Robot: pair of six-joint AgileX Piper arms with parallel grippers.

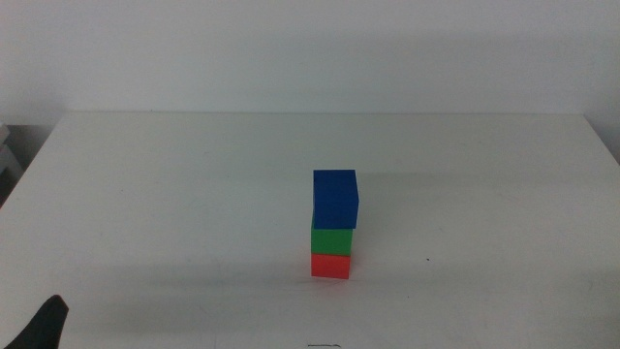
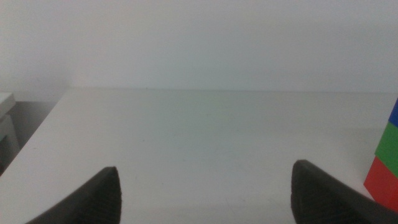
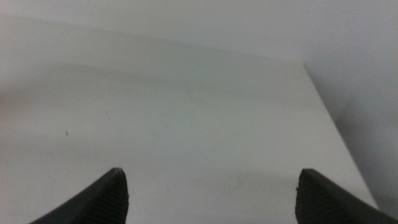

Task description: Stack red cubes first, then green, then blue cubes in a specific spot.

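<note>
The three cubes stand in one stack near the middle of the white table point(image 1: 145, 194). The red cube point(image 1: 330, 265) is at the bottom, the green cube point(image 1: 331, 239) sits on it, and the blue cube point(image 1: 335, 198) is on top, leaning slightly off line. The stack also shows at the edge of the left wrist view: red point(image 2: 382, 182), green point(image 2: 388, 146), blue point(image 2: 395, 112). My left gripper point(image 2: 205, 186) is open and empty, well away from the stack; only its tip shows at the bottom left of the middle view. My right gripper point(image 3: 211, 190) is open and empty over bare table, outside the middle view.
The table's right edge point(image 3: 329, 118) shows in the right wrist view. A pale piece of furniture point(image 1: 8, 155) stands off the table's left side.
</note>
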